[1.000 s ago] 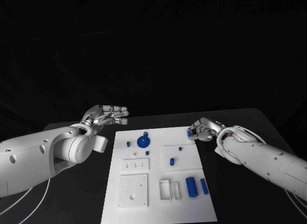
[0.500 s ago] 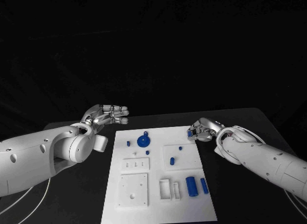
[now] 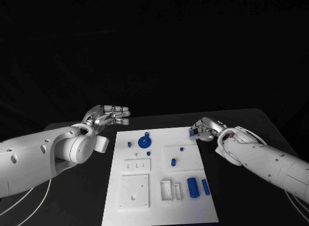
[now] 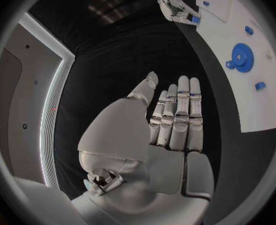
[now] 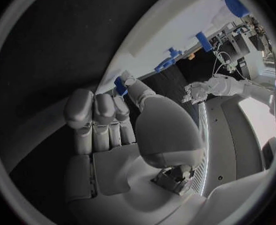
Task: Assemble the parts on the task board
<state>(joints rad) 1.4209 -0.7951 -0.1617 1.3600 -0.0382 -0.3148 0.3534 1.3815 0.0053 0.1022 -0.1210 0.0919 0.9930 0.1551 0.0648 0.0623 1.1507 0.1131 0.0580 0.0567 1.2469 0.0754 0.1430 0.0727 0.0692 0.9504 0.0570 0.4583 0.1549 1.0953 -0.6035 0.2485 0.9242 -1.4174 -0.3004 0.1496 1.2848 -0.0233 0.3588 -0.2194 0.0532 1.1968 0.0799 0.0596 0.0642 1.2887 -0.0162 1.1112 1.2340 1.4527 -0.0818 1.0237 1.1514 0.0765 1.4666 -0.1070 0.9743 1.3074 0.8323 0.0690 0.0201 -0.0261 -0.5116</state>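
Fingers first, going from the left side across: the left hand [image 3: 108, 116] hangs over the black table [image 3: 80, 136] just off the far left corner of the task board [image 3: 161, 207], palm flat, fingers straight and laid side by side, holding nothing and touching nothing. On the board itself a blue gear [image 3: 145, 141] lies near the far edge with a few small blue pieces beside it, a blue peg [image 3: 173, 163] sits on the raised white block in the middle, and a larger blue cylinder [image 3: 193, 188] lies with a thinner one next to the white slotted fixtures at the near right. At the far right edge the right hand [image 3: 205, 129] has its fingers curled in, thumb and a fingertip pinching a small blue part [image 5: 121, 85] just at the board's rim (whether the part rests on the board or is lifted clear, I cannot tell).

Judging by this, the step in hand is the pickup of that one part. The next move calls for carrying it over the board to its matching seat and lining it up squarely before pressing; the pinch is narrow, so a slip or a twist is the risk.

The table is matt black cloth, and the room behind it is dark
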